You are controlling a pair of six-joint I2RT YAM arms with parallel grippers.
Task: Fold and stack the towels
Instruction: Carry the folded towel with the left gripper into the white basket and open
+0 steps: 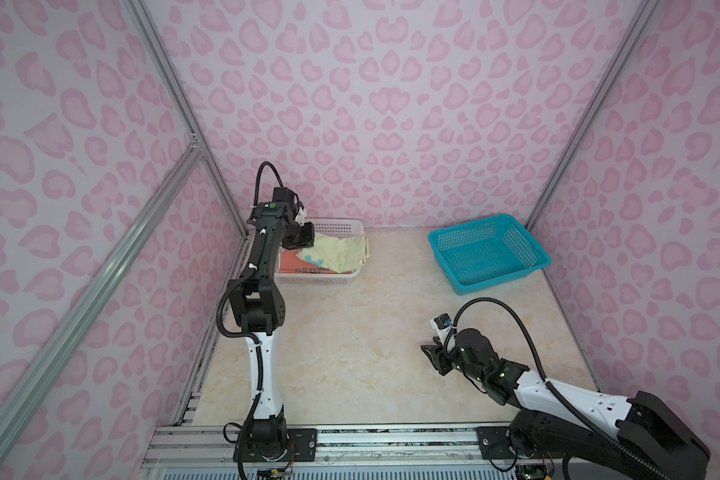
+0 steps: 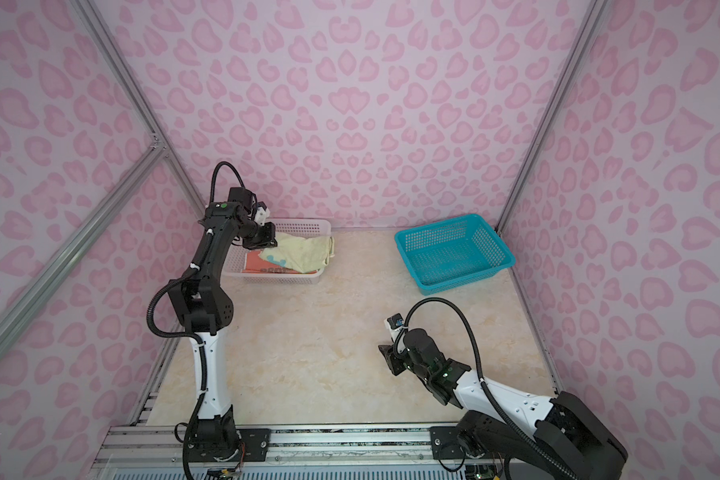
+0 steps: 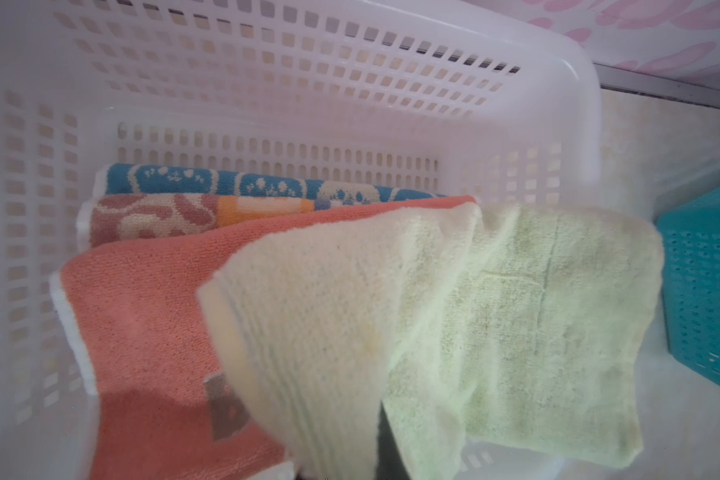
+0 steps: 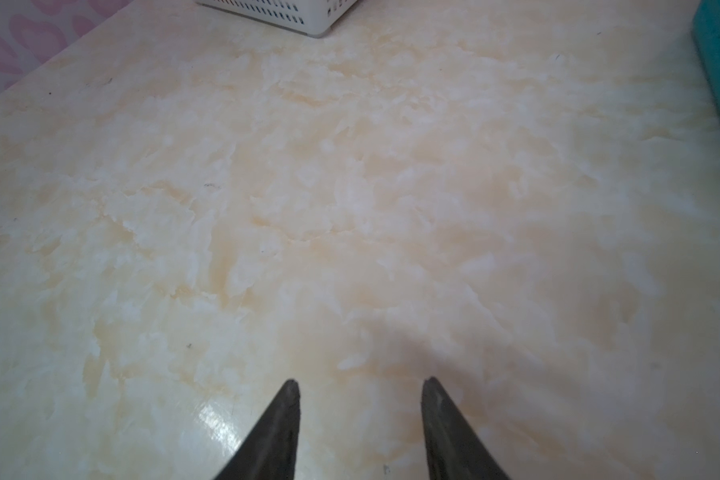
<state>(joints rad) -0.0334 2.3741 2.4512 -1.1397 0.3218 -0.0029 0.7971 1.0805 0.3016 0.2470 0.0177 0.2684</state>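
Left arm: white lower link, black joints and upper links, green dot on top joint. Black corrugated cable looped outside, white ties pinned it. Right arm: same scheme, green LEDs lit near wrist. Black base plates were screwed to aluminium rail. On right pincer, fingers were dark and tapered.

Counter: cream marbled surface, lower centre in both top views. White perforated basket: upper left of the counter, near the back wall. Teal perforated basket: upper right, well apart from the white one, set at an angle. Walls: pink-spotted panels, framed by aluminium struts. Metal rail: along the bottom edge.
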